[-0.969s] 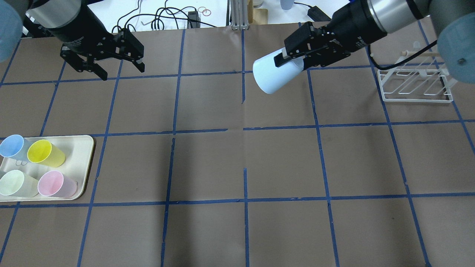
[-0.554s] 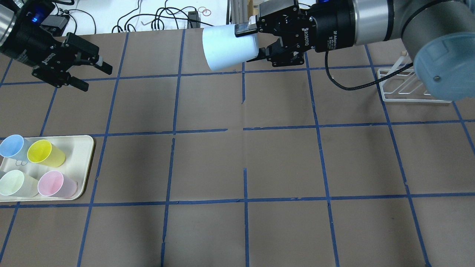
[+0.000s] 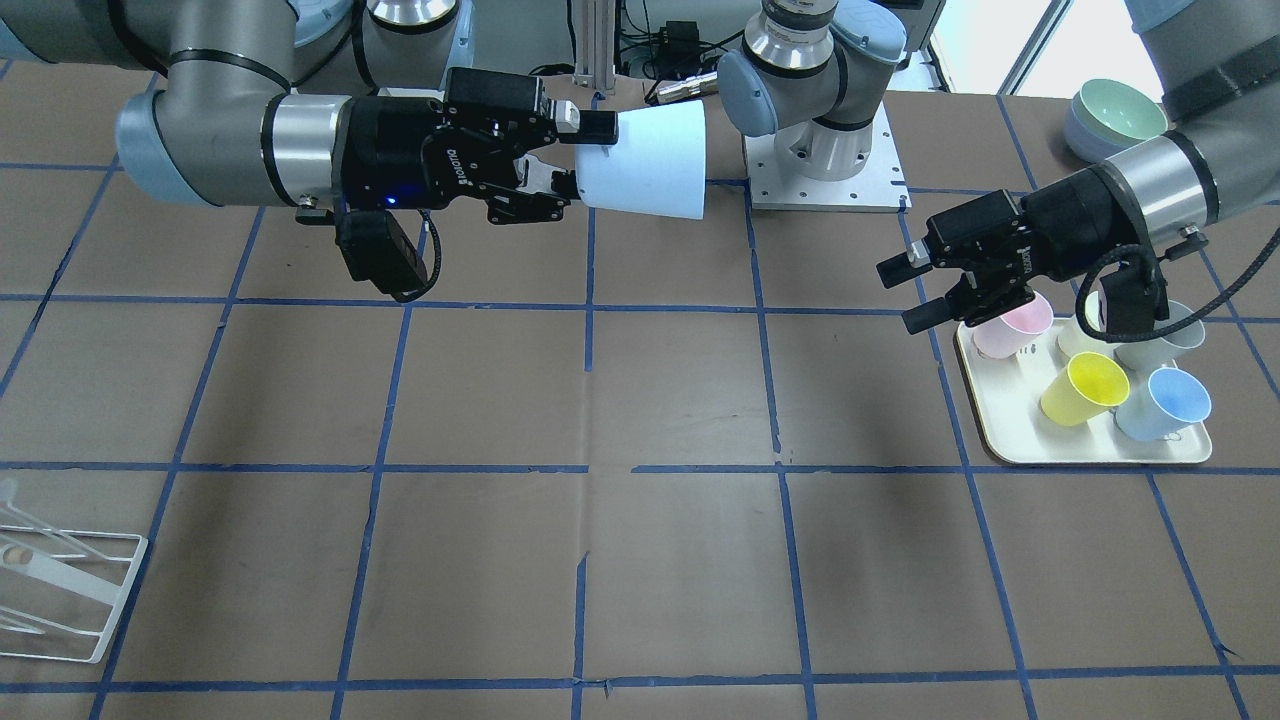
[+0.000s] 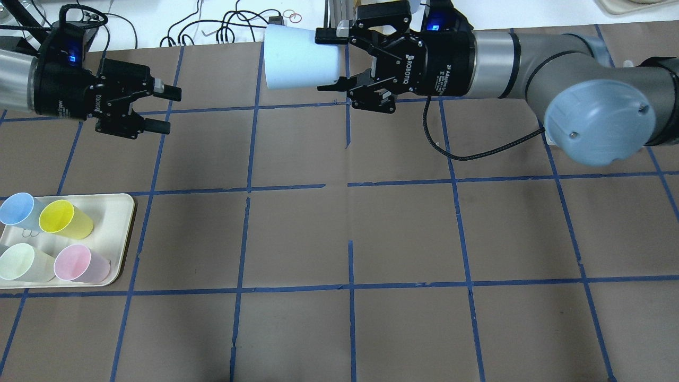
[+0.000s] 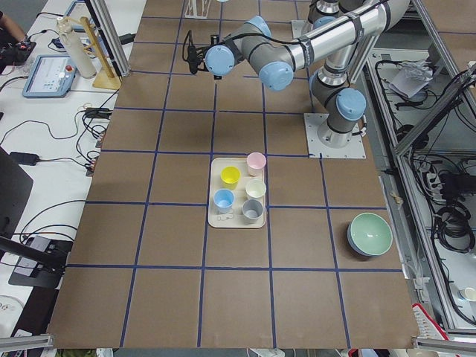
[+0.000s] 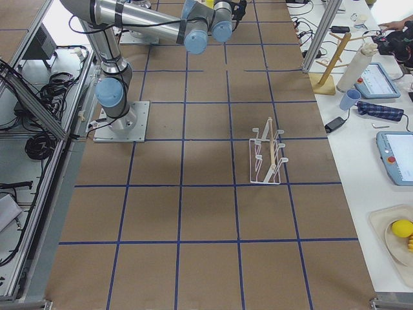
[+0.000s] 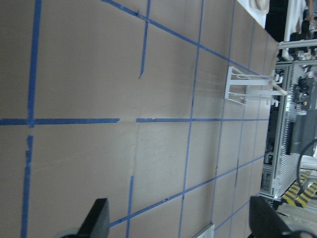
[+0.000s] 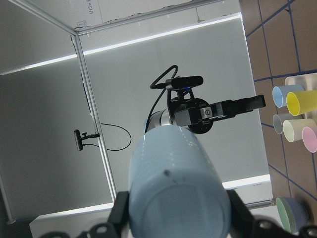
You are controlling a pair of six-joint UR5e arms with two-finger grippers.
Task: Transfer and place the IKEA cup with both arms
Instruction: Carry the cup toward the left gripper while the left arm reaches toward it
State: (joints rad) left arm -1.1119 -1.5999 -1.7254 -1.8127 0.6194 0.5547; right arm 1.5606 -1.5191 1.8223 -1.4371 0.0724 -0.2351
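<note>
My right gripper (image 4: pixel 328 61) is shut on the pale blue IKEA cup (image 4: pixel 297 57) and holds it level above the table's far middle, its wide end pointing at my left gripper. The front view shows the same grip (image 3: pixel 580 155) on the cup (image 3: pixel 650 160). The right wrist view shows the cup's base (image 8: pixel 178 188) between the jaws. My left gripper (image 4: pixel 165 110) is open and empty, aimed below the cup with a clear gap between them. It also shows in the front view (image 3: pixel 908 293). An identical blue cup (image 4: pixel 16 208) stands on the tray.
A cream tray (image 4: pixel 119 212) at the near left holds the blue twin, a yellow cup (image 4: pixel 58 217), a pale green cup (image 4: pixel 18 261) and a pink cup (image 4: pixel 74 262); a grey cup (image 3: pixel 1160 340) shows from the front. A white wire rack (image 6: pixel 268 155) stands at the right. A green bowl (image 5: pixel 370 233) sits near the left arm's base.
My right gripper has carried the cup left and turned it level. My left gripper has swung round to point below the cup and moved a little right, still open.
</note>
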